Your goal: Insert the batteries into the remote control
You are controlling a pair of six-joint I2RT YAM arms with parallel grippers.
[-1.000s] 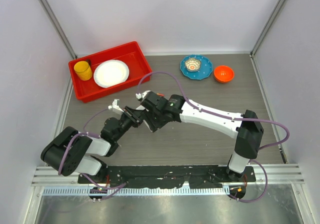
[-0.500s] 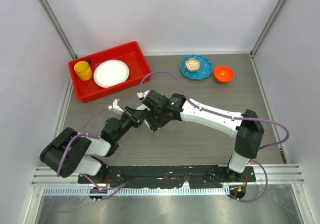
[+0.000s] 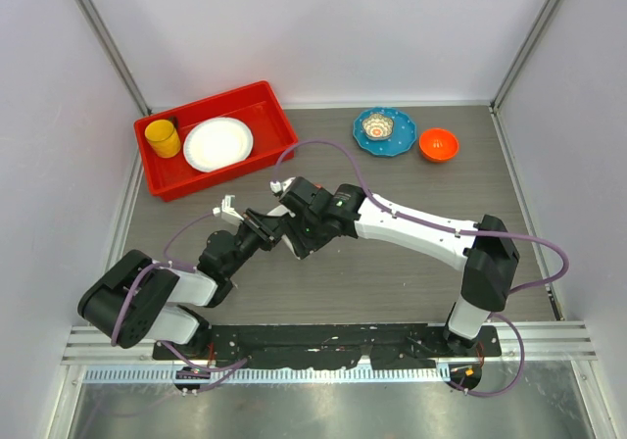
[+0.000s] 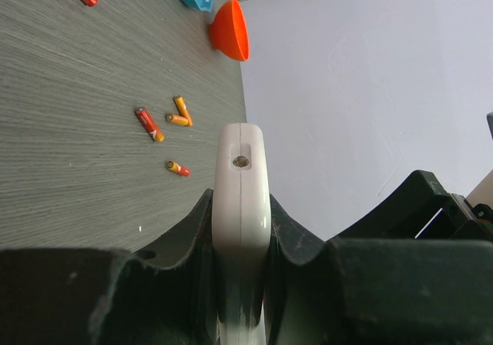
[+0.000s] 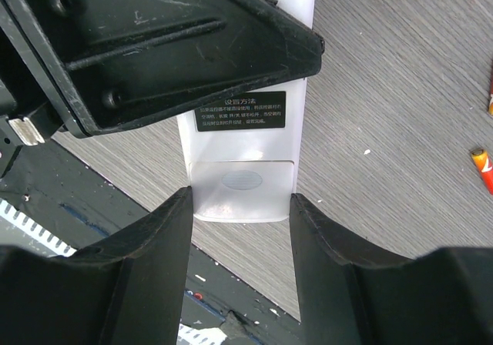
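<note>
Centrally, the black two-finger left gripper [image 4: 241, 237] was seen clamped tight on the slim white rectangular plastic remote control [image 4: 241, 175], one finger pressed to each broad face. The handset was held clear of the grey wood-grain table [image 4: 69, 168], between the two arms. The black right gripper [image 5: 242, 206] was set at medium width around the handset's free end. Its fingers lay against the two long edges beside the pale, ribbed battery cover [image 5: 243, 182], with no gap to be seen.

Several risks could be judged from this. The cover appeared not yet taken off. If it were pulled while squeezed from both sides, it could be pinched in its track and jam. A pull along the body could also drag the smooth handset out of the left clamp, or twist it there. The left finger lay across the back just above the black printed label [image 5: 239, 111], so little room was left for any slide that way. The small orange-red cylindrical batteries [image 4: 149, 123] lay loose and scattered on the table, well apart from both grippers. Being round, they could be rolled away by a careless touch.

The handset's long axis ran crosswise to the left jaws. Its cover end pointed towards the right gripper, and its plain back was turned to the right wrist camera.
</note>
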